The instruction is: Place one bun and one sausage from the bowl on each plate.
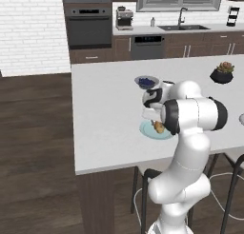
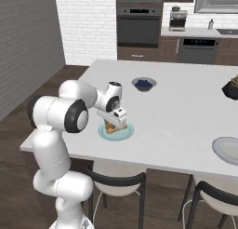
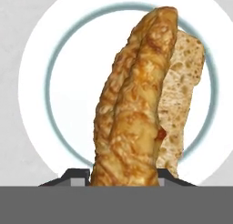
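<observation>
Over near edge of white island counter (image 1: 105,114): gripper (image 2: 117,123) pinching bun (image 3: 134,100), jaws pressed against its sides; bun poised directly above pale teal plate (image 2: 124,135); contact with plate cannot be told; bun judged light, soft, crumbly-crusted; best held mid-length across narrow width, gently; fingertips (image 3: 75,175) largely hidden behind bun; farther off, small bowl of blue berries (image 2: 143,84); grey plate (image 2: 228,150) cut off at edge.
</observation>
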Controlling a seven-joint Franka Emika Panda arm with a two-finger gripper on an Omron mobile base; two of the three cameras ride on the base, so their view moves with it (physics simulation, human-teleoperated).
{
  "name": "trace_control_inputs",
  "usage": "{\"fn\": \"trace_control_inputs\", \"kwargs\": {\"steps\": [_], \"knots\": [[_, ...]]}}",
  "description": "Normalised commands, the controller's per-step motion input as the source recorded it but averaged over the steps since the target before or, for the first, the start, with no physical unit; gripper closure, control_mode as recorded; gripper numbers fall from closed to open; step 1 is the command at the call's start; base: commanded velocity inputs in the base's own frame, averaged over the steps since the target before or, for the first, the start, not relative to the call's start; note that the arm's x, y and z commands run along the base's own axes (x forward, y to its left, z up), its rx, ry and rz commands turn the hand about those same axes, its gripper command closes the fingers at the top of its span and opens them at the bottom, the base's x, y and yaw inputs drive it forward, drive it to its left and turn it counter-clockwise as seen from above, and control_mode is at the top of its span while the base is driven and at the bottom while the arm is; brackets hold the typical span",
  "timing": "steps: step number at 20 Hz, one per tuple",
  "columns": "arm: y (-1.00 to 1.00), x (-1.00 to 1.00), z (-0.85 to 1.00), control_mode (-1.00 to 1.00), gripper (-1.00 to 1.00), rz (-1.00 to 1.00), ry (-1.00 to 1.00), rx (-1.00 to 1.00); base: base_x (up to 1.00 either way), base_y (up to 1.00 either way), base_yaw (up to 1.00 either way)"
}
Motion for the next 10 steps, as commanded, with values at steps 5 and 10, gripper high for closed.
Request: {"fn": "trace_control_inputs", "kwargs": {"steps": [5, 10], "knots": [[0.0, 0.26, -0.23, -1.0, 1.0, 0.05, 0.0, 0.0, 0.0, 0.0, 0.0], [0.02, 0.14, -0.32, -1.0, 1.0, 0.05, 0.0, 0.0, 0.0, 0.0, 0.0]]}}
